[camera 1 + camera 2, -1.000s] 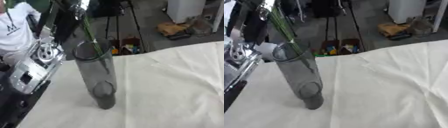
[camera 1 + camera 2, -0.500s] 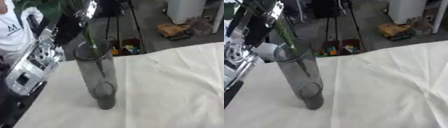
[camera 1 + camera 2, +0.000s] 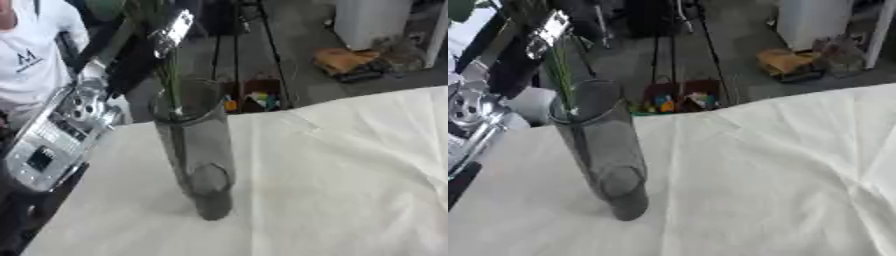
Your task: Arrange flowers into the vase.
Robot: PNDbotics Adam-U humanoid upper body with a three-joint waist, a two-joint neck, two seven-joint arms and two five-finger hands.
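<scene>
Lab or workshop: tripod legs, white cabinet, floor clutter.

Robot's left arm shows at the view's left edge: a bulky silver-grey forearm shell w/ rounded edges, a small dark rectangular window set in its flat face, and black housing below toward the lower corner. Further up, a silver joint block w/ round recessed spots, maybe screw heads, can't tell. Above that, black upper links run toward the top, ending in a shiny silver part w/ bright highlights, the left hand, just below the frame top; fingers too blurred to make out. No cables or markings readable.
</scene>
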